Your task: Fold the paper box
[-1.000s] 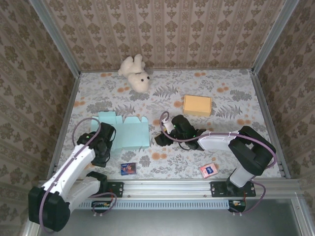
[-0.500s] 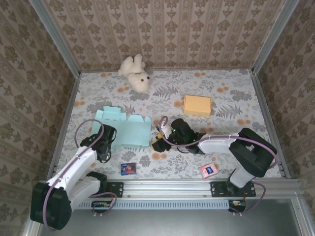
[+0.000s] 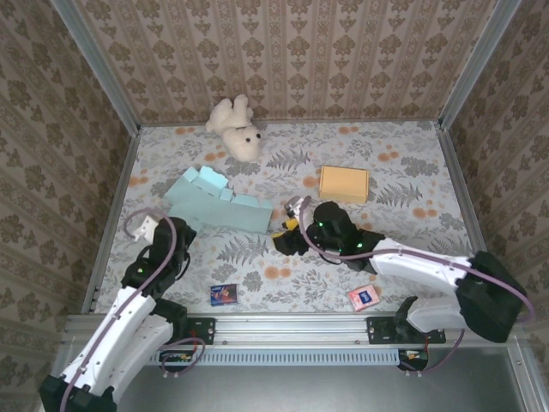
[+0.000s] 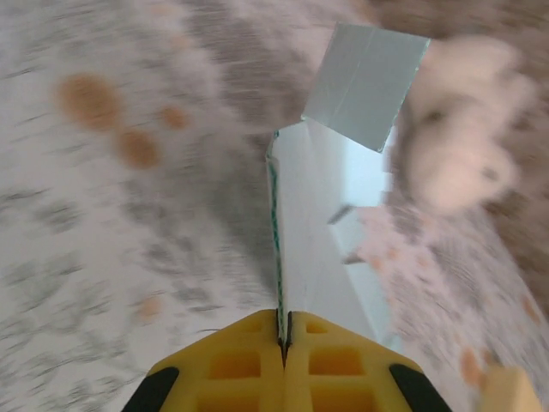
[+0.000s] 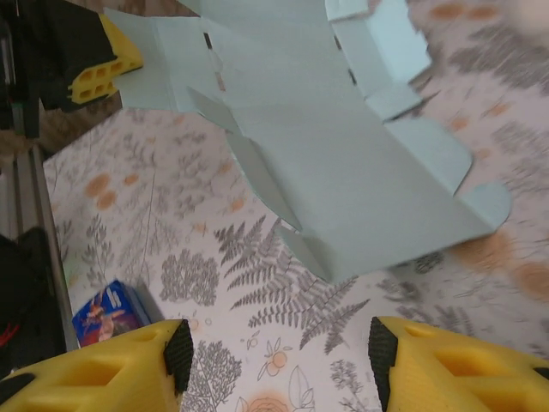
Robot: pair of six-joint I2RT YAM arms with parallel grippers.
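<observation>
The flower-printed worktop (image 3: 412, 172) spreads under both arms. On it, the pale blue paper box (image 3: 227, 209) is an unfolded sheet with its flaps spread. It reaches away from the left fingers (image 4: 266, 352) and ends just ahead of the tips of the right fingers (image 5: 111, 373).

The left fingers are pressed fully together, and one edge of the sheet is pinched in the seam between them. In the left wrist view the sheet rises edge-on from that pinch, with a flap bent over at its far end. In the right wrist view the same yellow fingers show at the sheet's far corner.

The right fingers stand well apart with nothing between them, only bare worktop. The nearest flap lies a little beyond their tips, not touching.

A white plush bear (image 3: 236, 127) lies past the far end of the sheet from the left fingers. A closed orange box (image 3: 343, 183) sits beyond and to the right of the right fingers. A small blue packet (image 5: 111, 313) lies near the front edge of the worktop, between the two arms. A small pink packet (image 3: 363, 297) lies behind the right fingers, close alongside their arm.
</observation>
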